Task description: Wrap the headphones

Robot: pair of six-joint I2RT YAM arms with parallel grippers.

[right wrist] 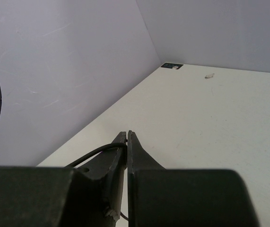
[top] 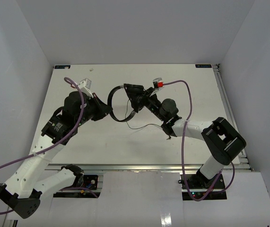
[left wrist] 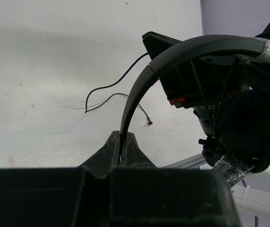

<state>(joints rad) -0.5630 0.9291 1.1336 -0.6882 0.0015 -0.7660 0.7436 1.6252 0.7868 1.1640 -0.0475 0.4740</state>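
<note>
Left gripper (left wrist: 124, 142) clamps the headband (left wrist: 196, 47), right gripper (right wrist: 126, 139) pinches the cable (right wrist: 94, 153). The headphones (top: 112, 100) hang over the middle of the table (top: 78, 142). Best play, I'd say: a taut cable, tight even turns and a firm left grip.

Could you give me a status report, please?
Left gripper shut on curved headband of small black headphones. Right gripper shut on their thin black cable. No obstruction visible.
</note>
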